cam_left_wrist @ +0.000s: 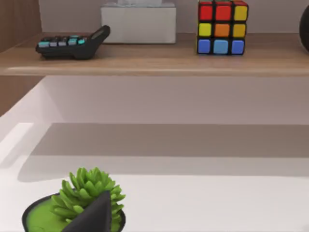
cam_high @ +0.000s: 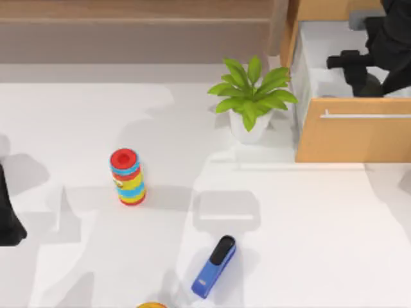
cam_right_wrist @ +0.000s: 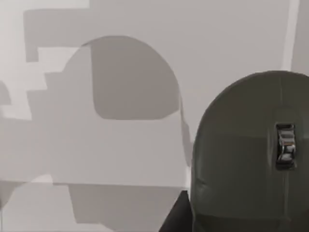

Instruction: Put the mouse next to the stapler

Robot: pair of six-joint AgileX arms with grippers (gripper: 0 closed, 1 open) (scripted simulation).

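So, the right gripper is seen up at about 2 o'clock on the table, hung over the open wooden drawer with the white inside. In the right wrist view the mouse is caught really close up. It's dark grey and rounded, its scroll wheel is turned toward the camera, and it's held up off the plain white surface. The mouse is actually clamped, the tool isn't just parked over it, tbh.

The stapler is found way down at roughly 6 o'clock, well apart from the drawer. It's laid flat on the white table, with its black rounded end pointed toward 1 o'clock. A striped ring stack is stood upright at around 9 o'clock from the table's middle, and a potted plant is set at about 12 to 1 o'clock, just beside the drawer. A bit of something yellow is cut off at the 6 o'clock edge.

The left arm is parked at the 9 o'clock edge. The state of the left gripper can't be told. In the left wrist view a wooden shelf is seen with a calculator, a white box and a colour cube lined up on it, plus a small green succulent nearer by.
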